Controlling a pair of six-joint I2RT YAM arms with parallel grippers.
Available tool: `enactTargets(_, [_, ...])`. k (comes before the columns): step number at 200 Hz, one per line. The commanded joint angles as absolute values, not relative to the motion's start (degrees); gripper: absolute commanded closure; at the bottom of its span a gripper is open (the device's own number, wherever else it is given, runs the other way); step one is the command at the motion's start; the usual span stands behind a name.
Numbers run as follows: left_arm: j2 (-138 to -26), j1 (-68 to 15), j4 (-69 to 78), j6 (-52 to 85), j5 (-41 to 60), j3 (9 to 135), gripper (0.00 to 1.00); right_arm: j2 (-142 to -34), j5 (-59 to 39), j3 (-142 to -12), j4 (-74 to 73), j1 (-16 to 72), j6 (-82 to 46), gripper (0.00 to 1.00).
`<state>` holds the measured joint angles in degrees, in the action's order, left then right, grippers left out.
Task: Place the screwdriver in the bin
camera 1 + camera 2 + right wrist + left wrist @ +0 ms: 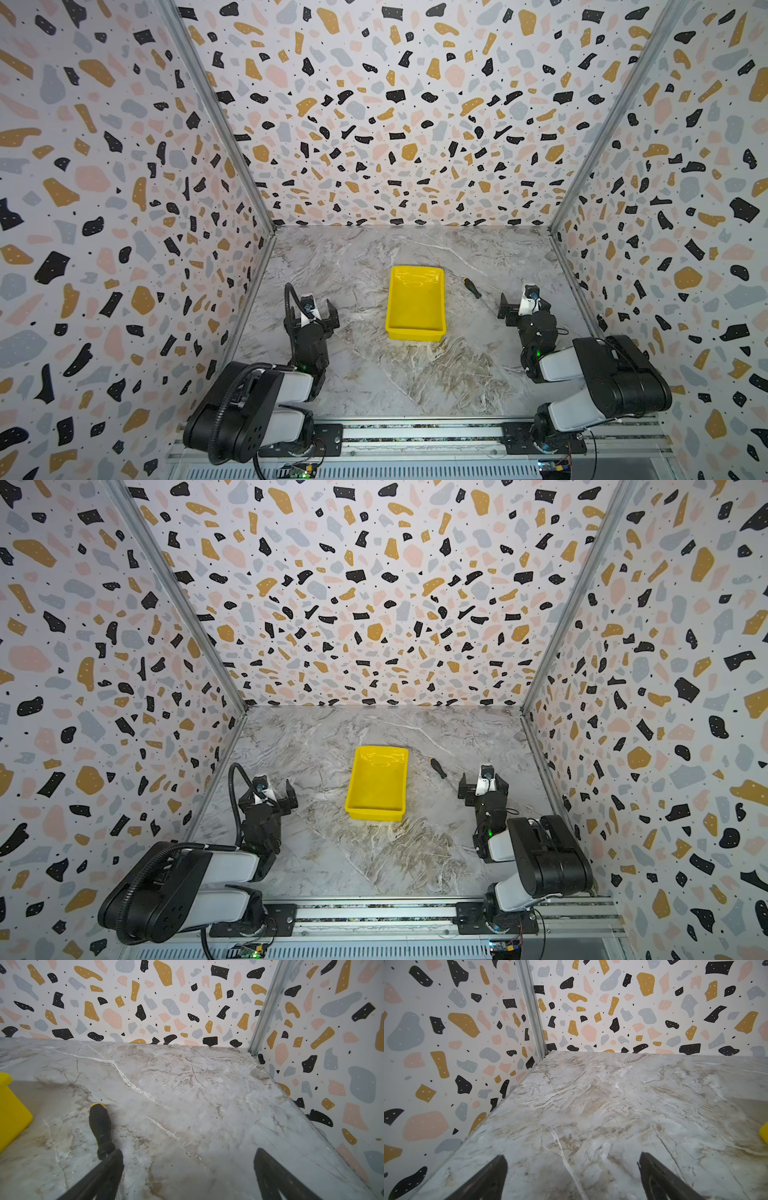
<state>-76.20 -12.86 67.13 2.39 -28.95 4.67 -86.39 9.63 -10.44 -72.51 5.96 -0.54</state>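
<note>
The screwdriver point(472, 288) point(438, 768) lies flat on the marble table, just right of the bin, in both top views. Its black handle point(101, 1126) has a yellow-orange cap pointing toward the back wall. The thin shaft runs toward my right gripper and is hidden behind one finger in the right wrist view. The yellow bin point(415, 334) point(376, 814) point(10, 1118) stands mid-table with nothing in it. My right gripper point(524, 305) point(483, 786) point(188, 1152) is open, low over the table, holding nothing. My left gripper point(311, 316) point(268, 798) point(572, 1157) is open over bare marble, left of the bin.
Terrazzo-patterned walls close the table in at the back and on both sides. A sliver of the bin point(763, 1132) shows at the edge of the left wrist view. An aluminium rail point(415, 432) runs along the front edge and carries both arm bases.
</note>
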Motion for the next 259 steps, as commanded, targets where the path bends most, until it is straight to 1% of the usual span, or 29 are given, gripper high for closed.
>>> enactTargets(1, [-76.05, -12.57, 69.48, 2.81, -28.88, 5.89, 0.00, -85.39, 9.23, -11.28, -72.69, 5.71, -0.41, 0.01])
enactTargets(195, [-75.98, -12.57, 69.59, 2.75, -28.92, 5.80, 0.00, -85.30, 9.05, -11.09, -72.86, 5.70, -0.42, 0.01])
enactTargets(212, [-75.76, -12.57, 69.77, 2.92, -29.00, 5.56, 0.00, -84.67, 9.09, -9.50, -75.43, 6.23, 0.39, 0.01])
enactTargets(224, [-74.73, -12.57, 70.55, 2.56, -28.97, 5.34, 0.00, -81.70, 11.86, -6.86, -79.32, 7.70, 1.09, 0.01])
enactTargets(231, [-72.09, -12.78, 67.03, 1.44, -27.77, 6.29, 0.00, -78.22, 14.28, -5.12, -79.42, 9.21, 1.95, 0.01])
enactTargets(238, [-68.07, -13.08, 58.24, 1.26, -27.51, 8.65, 0.00, -73.68, 18.33, -4.49, -77.13, 11.34, 2.30, 0.01])
enactTargets(250, [-60.97, -14.06, 39.45, 3.57, -28.67, 15.64, 0.00, -64.17, 24.72, -6.79, -62.99, 15.43, 2.15, 0.01])
enactTargets(259, [-56.89, -15.44, 27.61, 6.41, -31.29, 20.75, 0.00, -56.88, 26.46, -11.29, -46.65, 17.97, -0.06, 0.01])
